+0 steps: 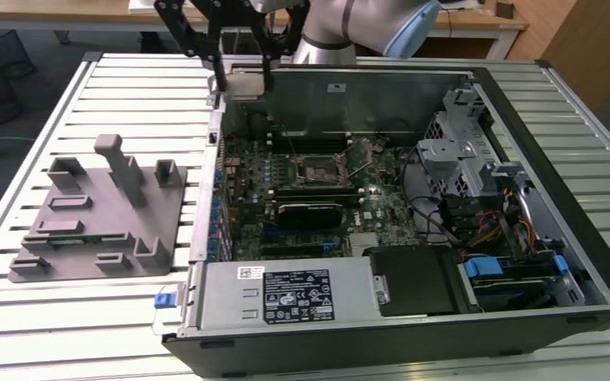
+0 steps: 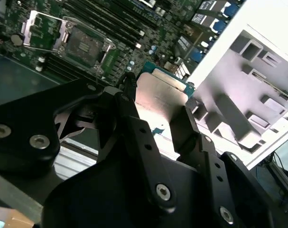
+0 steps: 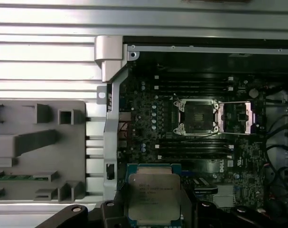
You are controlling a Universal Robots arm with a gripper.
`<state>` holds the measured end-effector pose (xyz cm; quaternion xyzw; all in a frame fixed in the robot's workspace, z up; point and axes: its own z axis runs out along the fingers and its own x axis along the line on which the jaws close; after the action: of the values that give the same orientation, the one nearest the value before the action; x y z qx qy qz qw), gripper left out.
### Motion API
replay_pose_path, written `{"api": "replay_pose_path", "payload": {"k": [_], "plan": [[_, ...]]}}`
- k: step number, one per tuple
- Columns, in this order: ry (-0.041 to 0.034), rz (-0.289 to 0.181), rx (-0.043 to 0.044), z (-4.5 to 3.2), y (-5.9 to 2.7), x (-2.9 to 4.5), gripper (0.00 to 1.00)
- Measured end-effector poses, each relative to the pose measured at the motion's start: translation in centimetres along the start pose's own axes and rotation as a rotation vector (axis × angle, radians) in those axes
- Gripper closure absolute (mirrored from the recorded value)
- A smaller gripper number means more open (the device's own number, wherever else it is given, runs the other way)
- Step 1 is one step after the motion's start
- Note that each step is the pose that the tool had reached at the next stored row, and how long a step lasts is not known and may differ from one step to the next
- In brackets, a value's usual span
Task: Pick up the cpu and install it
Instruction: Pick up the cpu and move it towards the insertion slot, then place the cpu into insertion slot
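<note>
The cpu (image 1: 245, 84), a flat square chip with a silver top and green edge, hangs in the air between the black fingers of my gripper (image 1: 244, 78), which is shut on it. In the exterior view it hovers over the open computer case's far corner, on that view's left. Both wrist views show the cpu (image 2: 160, 99) (image 3: 153, 194) clamped at two opposite edges by the fingers (image 2: 130, 102). The motherboard socket (image 1: 318, 168) (image 3: 197, 116) (image 2: 82, 45) lies uncovered, away from the chip, with its metal load plate (image 3: 236, 116) flipped open beside it.
A grey moulded parts fixture (image 1: 98, 214) (image 3: 34, 147) lies on the slatted table on the exterior view's left of the case. The case wall (image 1: 215, 151) stands between fixture and motherboard. Memory slots, cables, a drive cage (image 1: 464, 151) and a power supply (image 1: 283, 294) surround the socket.
</note>
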<state>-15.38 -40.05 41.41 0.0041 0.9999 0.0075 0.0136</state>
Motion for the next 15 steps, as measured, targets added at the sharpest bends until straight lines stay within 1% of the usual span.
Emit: {"api": "replay_pose_path", "payload": {"k": [8,10,15], "plan": [[-0.0004,0.0,0.0,0.19,0.19,-3.41,0.47],[-0.0008,0.0,0.0,0.22,0.24,-4.15,0.47],[-0.0013,0.004,0.0002,0.26,0.25,-4.94,0.47]]}}
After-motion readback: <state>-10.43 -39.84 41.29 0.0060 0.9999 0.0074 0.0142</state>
